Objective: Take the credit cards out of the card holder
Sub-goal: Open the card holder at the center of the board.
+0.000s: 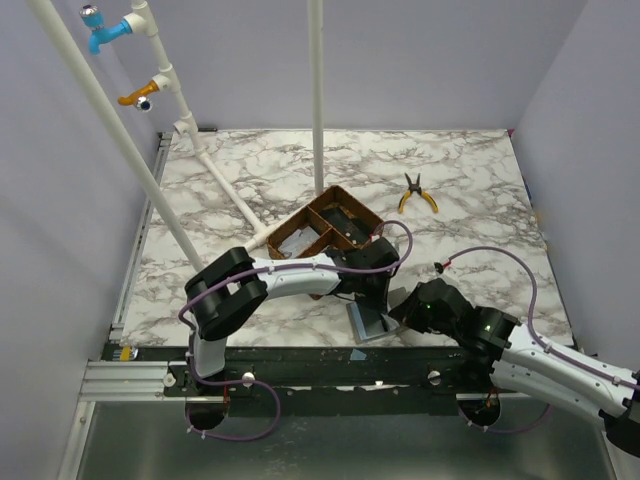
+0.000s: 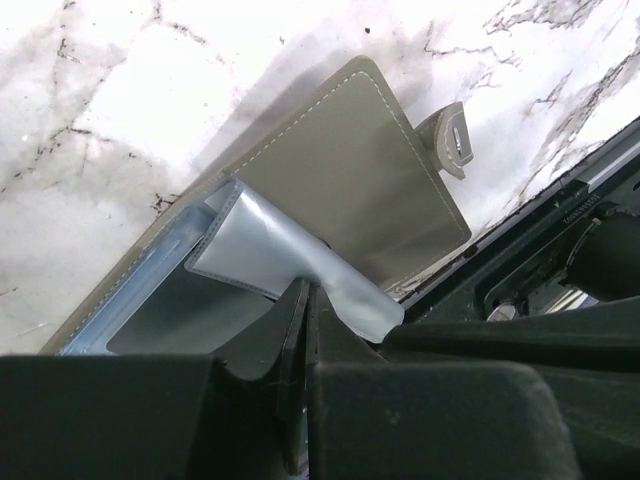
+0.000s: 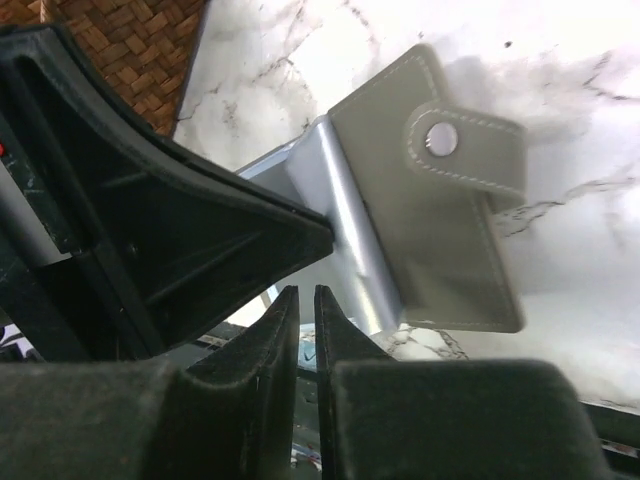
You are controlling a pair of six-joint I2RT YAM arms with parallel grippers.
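The grey card holder [image 1: 368,320] lies open near the table's front edge, its snap tab [image 3: 465,150] sticking out. My left gripper [image 2: 305,290] is shut on the holder's pale blue-grey inner sleeve [image 2: 270,245] and lifts it off the grey cover [image 2: 350,180]. My right gripper [image 3: 305,292] hovers just right of the holder [image 3: 440,230], beside the left gripper [image 3: 180,230]. Its jaws are almost together, with nothing in the thin slit. Whitish flat pieces that look like credit cards [image 1: 293,244] lie in the wooden tray's left compartment.
The brown three-compartment tray [image 1: 340,195] stands just behind the left gripper [image 1: 372,285]. Yellow-handled pliers [image 1: 417,193] lie at the back right. White pipes [image 1: 316,100] rise from the table's middle and left. The black front rail [image 1: 330,365] runs close under the holder.
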